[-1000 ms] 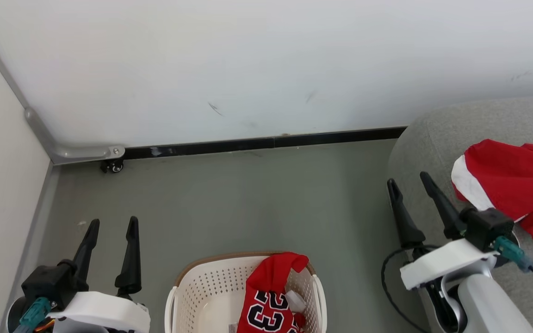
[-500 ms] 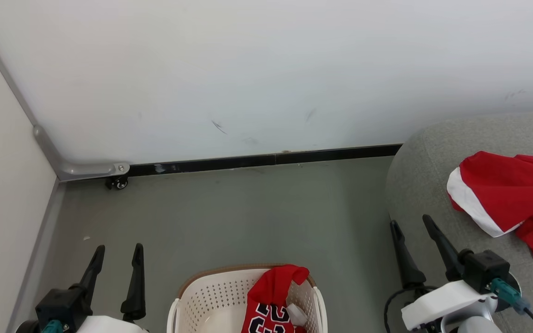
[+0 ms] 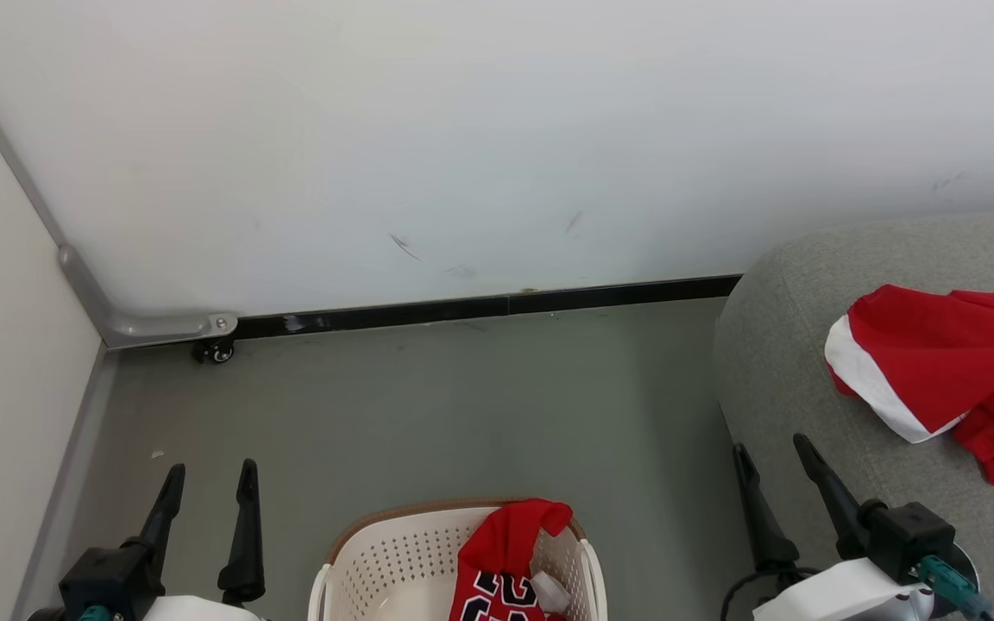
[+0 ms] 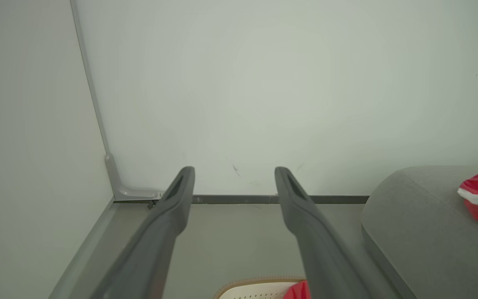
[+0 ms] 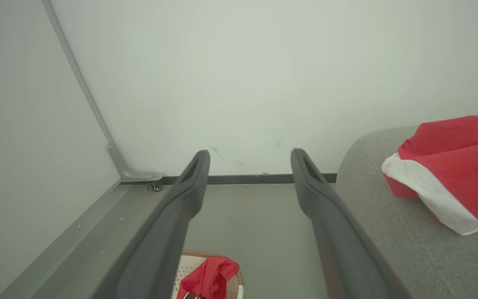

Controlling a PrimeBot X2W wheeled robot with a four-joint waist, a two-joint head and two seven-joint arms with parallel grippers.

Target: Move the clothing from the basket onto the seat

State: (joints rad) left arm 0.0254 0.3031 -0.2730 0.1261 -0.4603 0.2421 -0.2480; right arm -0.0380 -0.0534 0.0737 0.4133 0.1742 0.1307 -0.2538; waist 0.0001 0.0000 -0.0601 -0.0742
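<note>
The cream perforated basket (image 3: 380, 561) stands on the floor at the bottom middle of the head view, with a red jersey (image 3: 506, 556) bearing black numbers draped over its far right rim. A second red and white garment (image 3: 937, 366) lies on the grey seat (image 3: 790, 345) at the right. My left gripper (image 3: 210, 474) is open and empty, left of the basket. My right gripper (image 3: 771, 446) is open and empty beside the seat's left edge. The right wrist view shows the jersey (image 5: 208, 272), the seat (image 5: 371, 207) and the garment (image 5: 454, 166); the left wrist view shows the basket rim (image 4: 255, 284).
A white wall with a black baseboard (image 3: 497, 306) runs across the back. A pale panel with a grey metal frame and a small caster (image 3: 217, 349) closes off the left side. Grey floor (image 3: 462, 405) lies between basket and wall.
The head view has tilted, so everything sits lower in the picture. My right gripper has drawn back from the garment on the seat toward the lower right corner; both grippers stay open.
</note>
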